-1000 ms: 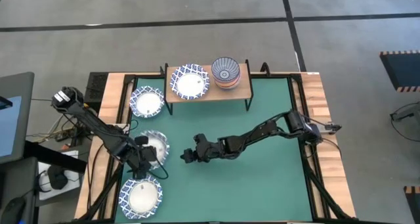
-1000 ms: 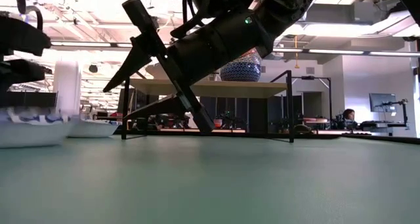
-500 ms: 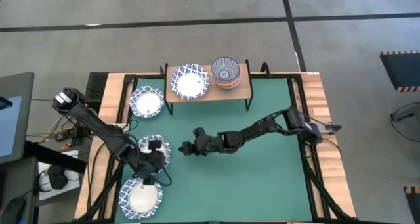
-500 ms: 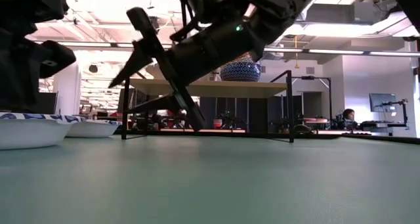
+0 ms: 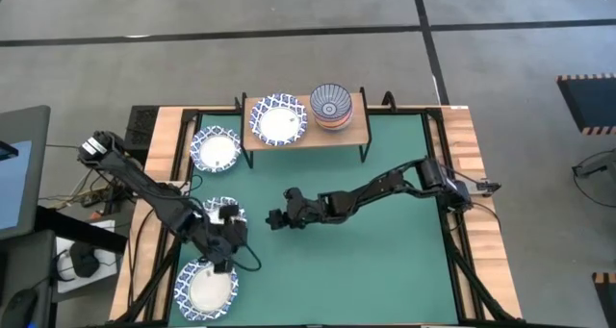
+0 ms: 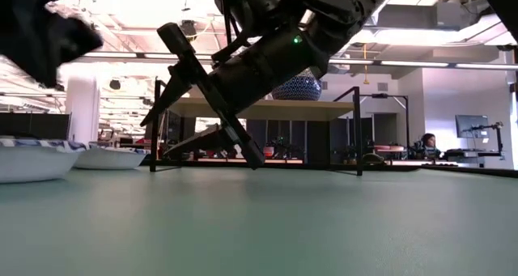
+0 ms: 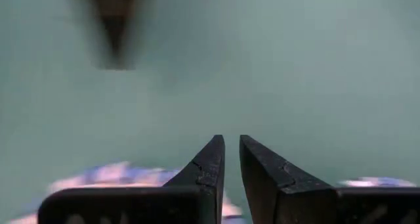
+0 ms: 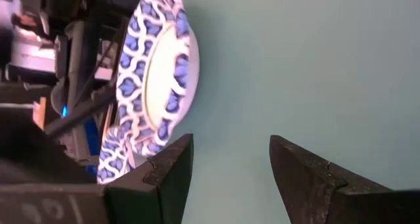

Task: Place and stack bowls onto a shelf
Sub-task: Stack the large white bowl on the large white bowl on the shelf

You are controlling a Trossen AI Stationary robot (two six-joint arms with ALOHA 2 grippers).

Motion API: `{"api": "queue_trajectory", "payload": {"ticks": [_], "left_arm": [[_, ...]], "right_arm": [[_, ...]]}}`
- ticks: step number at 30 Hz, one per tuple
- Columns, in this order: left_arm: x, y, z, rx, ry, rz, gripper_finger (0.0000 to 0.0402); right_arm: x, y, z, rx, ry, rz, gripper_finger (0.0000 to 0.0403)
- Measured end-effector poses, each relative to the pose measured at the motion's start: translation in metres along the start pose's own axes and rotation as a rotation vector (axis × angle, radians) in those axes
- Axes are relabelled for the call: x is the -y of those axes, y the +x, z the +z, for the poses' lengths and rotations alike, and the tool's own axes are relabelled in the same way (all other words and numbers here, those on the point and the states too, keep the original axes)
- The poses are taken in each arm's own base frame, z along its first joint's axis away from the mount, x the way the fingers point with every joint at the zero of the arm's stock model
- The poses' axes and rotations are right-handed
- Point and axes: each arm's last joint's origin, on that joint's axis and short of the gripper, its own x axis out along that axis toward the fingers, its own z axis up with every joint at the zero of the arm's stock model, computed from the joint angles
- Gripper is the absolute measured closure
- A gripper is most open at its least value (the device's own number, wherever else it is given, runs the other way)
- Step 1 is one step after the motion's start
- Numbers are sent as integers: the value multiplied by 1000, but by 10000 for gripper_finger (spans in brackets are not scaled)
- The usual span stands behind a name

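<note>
Left gripper (image 5: 223, 234): fingers (image 7: 209, 171) drawn almost together, a thin gap between the tips. From above it sits over the near rim of the middle lattice bowl (image 5: 219, 213) on the mat's left side; whether it pinches that rim cannot be told. Another lattice bowl (image 5: 206, 288) lies just in front of it, nearer the table's front edge.

Right gripper (image 5: 275, 219): fingers (image 8: 172, 168) spread wide, nothing between them. It hangs low over the green mat (image 5: 385, 261) near mid-table, pointing toward the left-side bowls, just beside the middle one but apart from it. Its wrist camera looks at a lattice-rimmed bowl (image 8: 157, 73) lying on the mat.

Further out: a third lattice bowl (image 5: 215, 150) at the mat's back left, just beside the shelf (image 5: 358, 128). On the shelf's wooden top, a lattice bowl (image 5: 278, 119) on the left and, touching or nearly so, a ray-patterned bowl (image 5: 331, 105) stacked atop others on the right.

Low view: a person (image 6: 428, 142) seated far across the room.
</note>
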Motion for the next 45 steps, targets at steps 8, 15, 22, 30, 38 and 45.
{"api": "queue_trajectory", "payload": {"ticks": [8, 15, 22, 30, 38, 45], "left_arm": [[-34, 9, -25, -175, -47, 291, 368], [-38, 41, -48, -117, -102, 124, 368], [-27, 45, -32, 86, -61, -35, 368], [-20, 42, -20, 183, 5, -128, 368], [-18, 29, -10, 74, -61, -26, 368], [-38, 27, -27, -111, -169, 186, 368]], "right_arm": [[-1, -2, -9, 13, -5, -12, 176], [-2, -2, -12, 22, -3, -13, 176], [-2, -2, -12, 26, -2, -12, 176], [-1, -2, -13, 20, 19, -28, 176], [0, -2, -7, 28, 44, -20, 177], [0, -1, -2, 58, 66, -25, 190]]}}
